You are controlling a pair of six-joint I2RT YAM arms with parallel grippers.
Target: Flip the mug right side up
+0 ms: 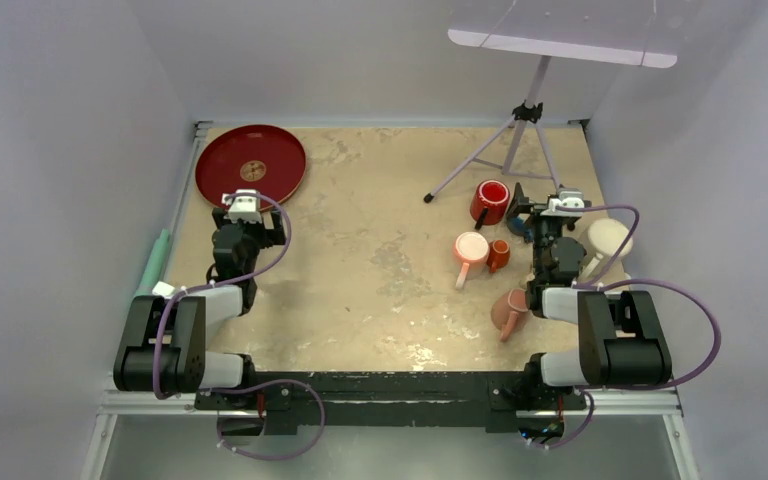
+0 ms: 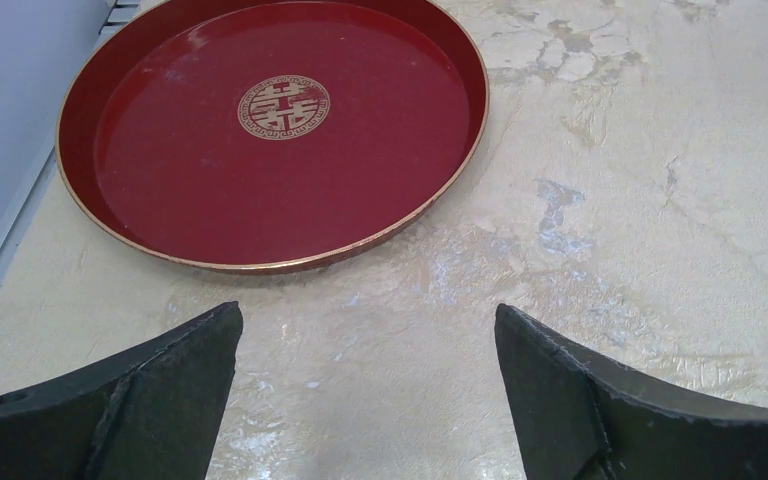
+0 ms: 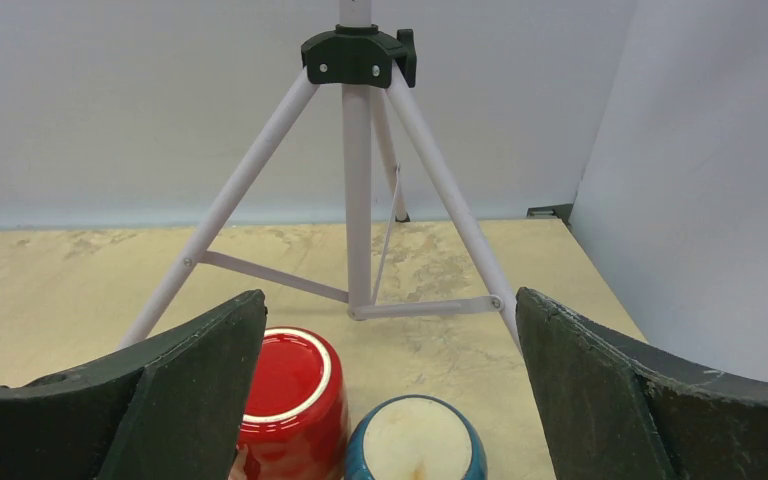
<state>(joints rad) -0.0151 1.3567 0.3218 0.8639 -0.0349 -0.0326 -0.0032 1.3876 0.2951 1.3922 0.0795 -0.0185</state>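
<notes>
The red mug (image 3: 295,400) stands base-up on the far right of the table (image 1: 360,270). Its glossy underside and pale foot ring show in the right wrist view, where the left finger hides part of it. Just beside it on the right, a blue mug (image 3: 415,440) is also inverted, with its unglazed bottom facing up. From above this blue one is almost hidden behind the arm.

The right gripper (image 3: 390,300) hangs near both mugs with its jaws spread wide and nothing between them. Beyond them a tripod (image 3: 357,180) stands with its legs splayed in front of the back wall.

The top view adds a pink mug (image 1: 471,248) and a small orange mug (image 1: 500,255) nearer in, then a brownish mug (image 1: 510,308) and a cream mug (image 1: 610,238) by the right arm.

On the far left, the left gripper (image 2: 367,310) is likewise spread apart over bare table, near a round red tray (image 2: 210,180) with a gold emblem at its centre
</notes>
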